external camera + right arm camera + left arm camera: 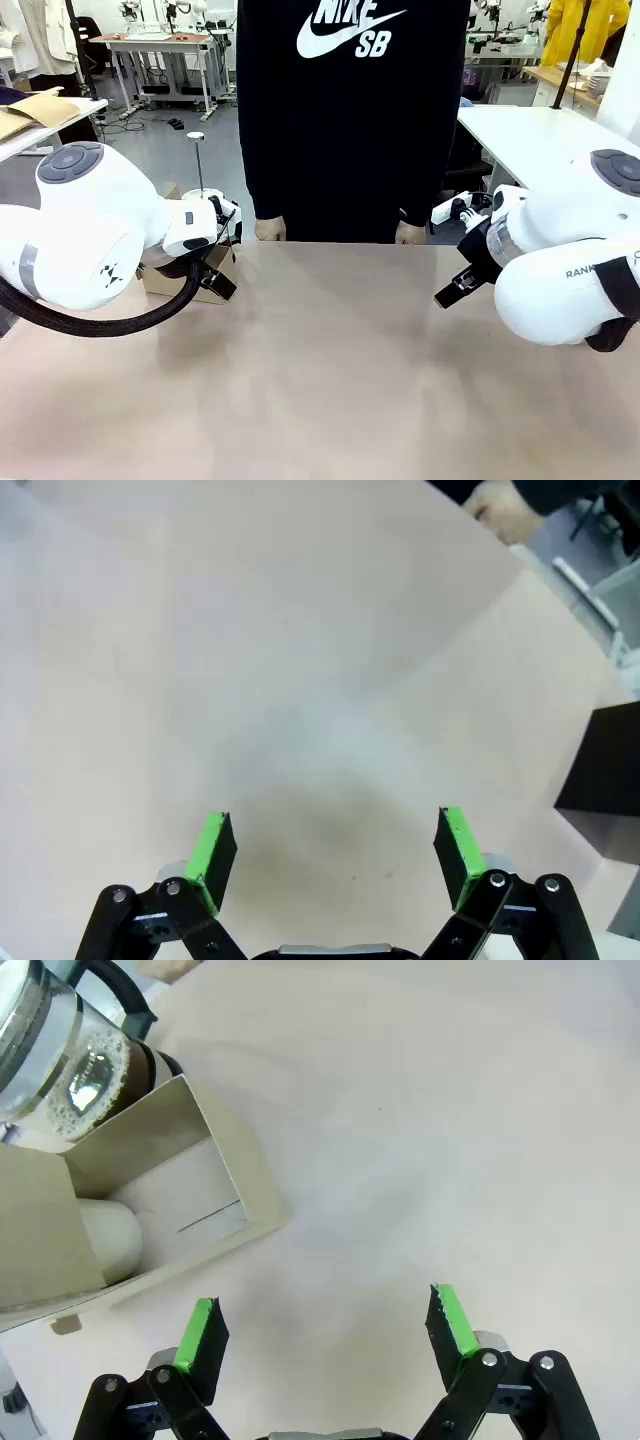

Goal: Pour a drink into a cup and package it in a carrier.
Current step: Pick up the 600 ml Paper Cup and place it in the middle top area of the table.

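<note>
Left pincer released, jaws spread wide, aimed down over bare bench; its arm comes in low from the left, wrist bent toward the middle; just beside the pincer stands the carrier, cup inside it; the jug of drink touches the carrier's far side. Right pincer likewise released over bare bench, arm folded in from the right; black box off to one side; person's hands at the far edge.

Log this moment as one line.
left gripper: open, empty; right gripper: open, empty; press jug: holds dark drink, beside carrier; cup: apparently inside carrier
</note>
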Available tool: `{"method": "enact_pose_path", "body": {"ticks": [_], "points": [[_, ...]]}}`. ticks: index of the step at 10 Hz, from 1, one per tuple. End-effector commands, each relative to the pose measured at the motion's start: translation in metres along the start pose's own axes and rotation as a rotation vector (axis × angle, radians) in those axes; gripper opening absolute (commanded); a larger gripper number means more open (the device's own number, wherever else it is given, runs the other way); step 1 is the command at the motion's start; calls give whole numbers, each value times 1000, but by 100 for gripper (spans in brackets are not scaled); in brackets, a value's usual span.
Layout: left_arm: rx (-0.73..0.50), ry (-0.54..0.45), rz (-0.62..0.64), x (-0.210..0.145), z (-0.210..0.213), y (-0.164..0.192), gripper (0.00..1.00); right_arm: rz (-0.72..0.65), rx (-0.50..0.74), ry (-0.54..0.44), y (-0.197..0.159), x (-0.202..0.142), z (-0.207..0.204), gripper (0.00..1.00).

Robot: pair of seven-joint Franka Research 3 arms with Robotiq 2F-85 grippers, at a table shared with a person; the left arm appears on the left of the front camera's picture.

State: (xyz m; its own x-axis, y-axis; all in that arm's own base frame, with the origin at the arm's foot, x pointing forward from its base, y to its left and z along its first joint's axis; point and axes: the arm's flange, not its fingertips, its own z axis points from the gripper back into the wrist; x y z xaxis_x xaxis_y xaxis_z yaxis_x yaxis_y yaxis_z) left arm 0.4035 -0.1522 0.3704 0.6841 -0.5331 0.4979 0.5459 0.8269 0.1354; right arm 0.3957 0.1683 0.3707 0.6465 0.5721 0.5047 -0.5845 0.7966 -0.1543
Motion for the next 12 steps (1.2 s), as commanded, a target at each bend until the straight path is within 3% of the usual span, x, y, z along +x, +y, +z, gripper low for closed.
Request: {"method": "enact_pose_path", "body": {"ticks": [1, 12], "points": [[0, 0, 0, 0, 0, 0, 100, 0, 0, 0, 0, 0, 0, 100], [0, 0, 0, 0, 0, 0, 100, 1, 0, 0, 0, 0, 0, 100]]}}
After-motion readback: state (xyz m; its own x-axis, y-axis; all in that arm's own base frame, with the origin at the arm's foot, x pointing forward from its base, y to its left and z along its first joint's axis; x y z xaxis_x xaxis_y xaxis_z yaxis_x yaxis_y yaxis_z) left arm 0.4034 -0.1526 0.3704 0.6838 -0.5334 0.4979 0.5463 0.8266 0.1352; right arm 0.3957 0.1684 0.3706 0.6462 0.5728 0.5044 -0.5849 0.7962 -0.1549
